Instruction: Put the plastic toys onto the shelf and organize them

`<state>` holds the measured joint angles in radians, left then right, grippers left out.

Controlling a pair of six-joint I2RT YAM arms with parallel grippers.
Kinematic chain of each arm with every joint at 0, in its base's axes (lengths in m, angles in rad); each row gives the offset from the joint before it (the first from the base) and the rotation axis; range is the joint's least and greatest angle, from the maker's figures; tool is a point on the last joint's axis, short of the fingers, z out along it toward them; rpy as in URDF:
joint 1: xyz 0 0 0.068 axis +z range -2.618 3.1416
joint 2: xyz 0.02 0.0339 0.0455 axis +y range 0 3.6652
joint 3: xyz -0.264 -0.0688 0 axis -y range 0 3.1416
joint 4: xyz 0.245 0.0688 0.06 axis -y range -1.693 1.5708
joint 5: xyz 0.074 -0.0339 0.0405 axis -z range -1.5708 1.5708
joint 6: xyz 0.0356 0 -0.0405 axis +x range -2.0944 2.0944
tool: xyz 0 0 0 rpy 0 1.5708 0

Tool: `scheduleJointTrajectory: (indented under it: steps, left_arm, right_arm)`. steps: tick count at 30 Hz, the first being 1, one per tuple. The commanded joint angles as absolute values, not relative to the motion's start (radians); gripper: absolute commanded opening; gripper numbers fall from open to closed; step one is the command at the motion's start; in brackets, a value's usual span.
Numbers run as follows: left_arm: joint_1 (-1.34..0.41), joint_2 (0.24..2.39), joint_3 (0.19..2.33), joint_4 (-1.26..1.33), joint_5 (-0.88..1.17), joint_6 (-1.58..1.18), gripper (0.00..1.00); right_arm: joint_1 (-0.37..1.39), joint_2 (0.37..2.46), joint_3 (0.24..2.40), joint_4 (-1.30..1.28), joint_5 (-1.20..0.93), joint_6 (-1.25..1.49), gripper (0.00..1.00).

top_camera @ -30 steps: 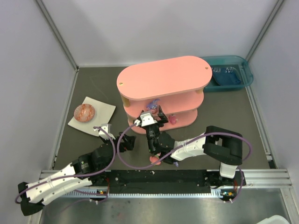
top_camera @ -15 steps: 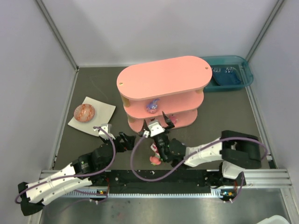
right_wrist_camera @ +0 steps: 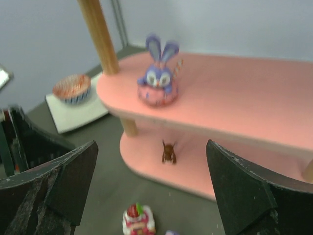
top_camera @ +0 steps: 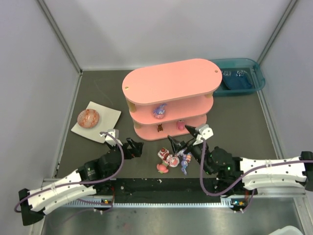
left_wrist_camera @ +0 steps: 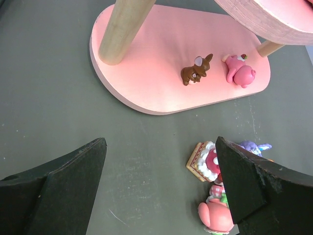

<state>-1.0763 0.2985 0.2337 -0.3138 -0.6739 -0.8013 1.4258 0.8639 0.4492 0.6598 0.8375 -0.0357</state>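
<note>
The right hand gapes wide and empty between the shelf and the loose toys on the table. The left hand is equally open and empty. A purple bunny sits shelved. Fetching another toy seems next: descend over one figurine, then close.

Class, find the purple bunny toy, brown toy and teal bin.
purple bunny toy (right_wrist_camera: 159, 78), right wrist view, on its face.
brown toy (left_wrist_camera: 195, 73), left wrist view, on its body.
teal bin (top_camera: 259, 72), top view, on its right rim.
</note>
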Motion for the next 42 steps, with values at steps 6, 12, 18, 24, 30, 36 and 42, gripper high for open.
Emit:
scheduleJointTrajectory:
  steps: [6, 12, 18, 24, 30, 36, 42]
  left_arm:
    - [-1.081, 0.357, 0.227, -0.204, -0.650, -0.798, 0.99]
    - [-1.080, 0.376, 0.232, -0.192, -0.640, -0.801, 0.99]
    - [-1.081, 0.374, 0.230, -0.187, -0.634, -0.798, 0.99]
    - [-1.081, 0.347, 0.232, -0.204, -0.641, -0.788, 0.99]
    - [-1.081, 0.319, 0.222, -0.225, -0.650, -0.795, 0.99]
    - [-1.081, 0.319, 0.222, -0.229, -0.650, -0.790, 0.99]
    - [-1.081, 0.319, 0.224, -0.229, -0.653, -0.788, 0.99]
  right_arm:
    - [1.437, 0.798, 0.308, 0.365, 0.612, 0.245, 0.89]
    - [1.436, 0.978, 0.307, 0.509, 0.583, 0.245, 0.89]
    - [1.353, 1.170, 0.278, 0.800, 0.443, 0.282, 0.86]
    - [1.333, 1.290, 0.310, 0.864, 0.388, 0.262, 0.86]
    - [1.302, 1.373, 0.302, 0.942, 0.350, 0.255, 0.82]
    - [1.298, 1.448, 0.310, 0.994, 0.347, 0.224, 0.76]
    - [1.296, 1.497, 0.307, 1.058, 0.403, 0.198, 0.71]
